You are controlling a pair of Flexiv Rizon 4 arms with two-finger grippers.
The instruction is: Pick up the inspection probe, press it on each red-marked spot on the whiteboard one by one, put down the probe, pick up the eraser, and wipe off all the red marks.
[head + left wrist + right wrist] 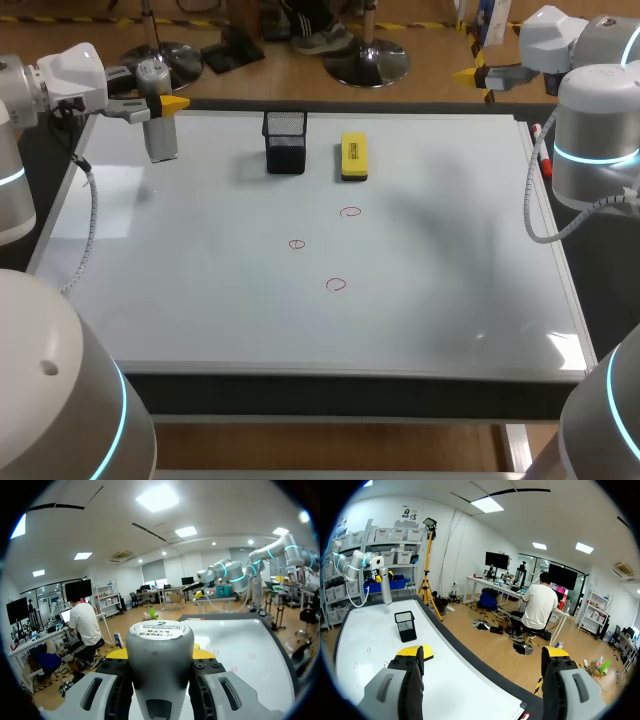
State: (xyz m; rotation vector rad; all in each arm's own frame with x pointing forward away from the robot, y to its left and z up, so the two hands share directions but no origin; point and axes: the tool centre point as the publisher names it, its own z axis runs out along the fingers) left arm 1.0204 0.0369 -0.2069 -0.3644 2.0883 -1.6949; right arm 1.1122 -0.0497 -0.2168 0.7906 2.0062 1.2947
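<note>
My left gripper (163, 104) is shut on the grey cylindrical inspection probe (159, 128), held upright above the far left corner of the whiteboard (200, 300). In the left wrist view the probe (160, 665) fills the gap between the fingers (116, 655). Three small red marks (350, 212) (296, 244) (335, 285) lie near the board's middle. The yellow eraser (354, 157) lies at the far middle. My right gripper (478, 72) hangs open and empty past the far right corner, its fingers wide apart (484, 652).
A black mesh pen holder (285, 140) stands just left of the eraser, also seen as the black mesh holder (406, 626) ahead of my right gripper. A red marker (541, 150) lies along the right frame of the board.
</note>
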